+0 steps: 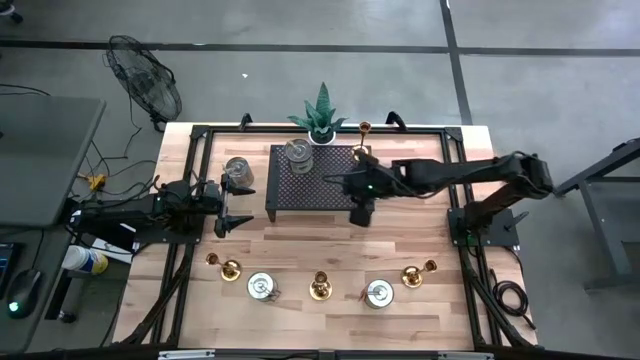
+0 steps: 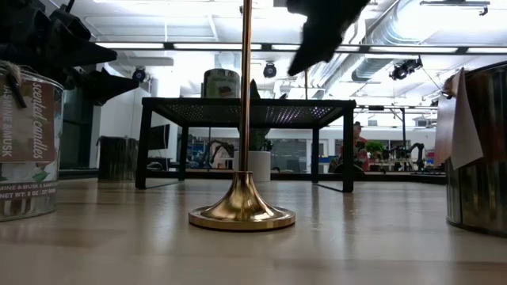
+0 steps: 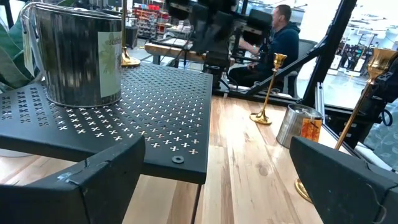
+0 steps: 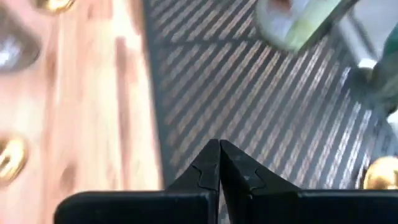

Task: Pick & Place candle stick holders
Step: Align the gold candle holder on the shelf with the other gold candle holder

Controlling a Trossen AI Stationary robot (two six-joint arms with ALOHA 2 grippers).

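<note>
On the wooden table (image 1: 330,240), the right gripper (image 1: 349,191) hangs clenched and empty over the black rack (image 1: 305,195); the left gripper (image 1: 238,208) gapes empty at nine o'clock.

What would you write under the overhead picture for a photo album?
Two robot arms flank a black rack: left gripper open beside a silvery tin, right gripper shut above the rack, holders along the front.

Polished brass candle stick holders (image 2: 242,207), matt perforated metal rack (image 3: 124,118), wood table (image 1: 300,240)
</note>
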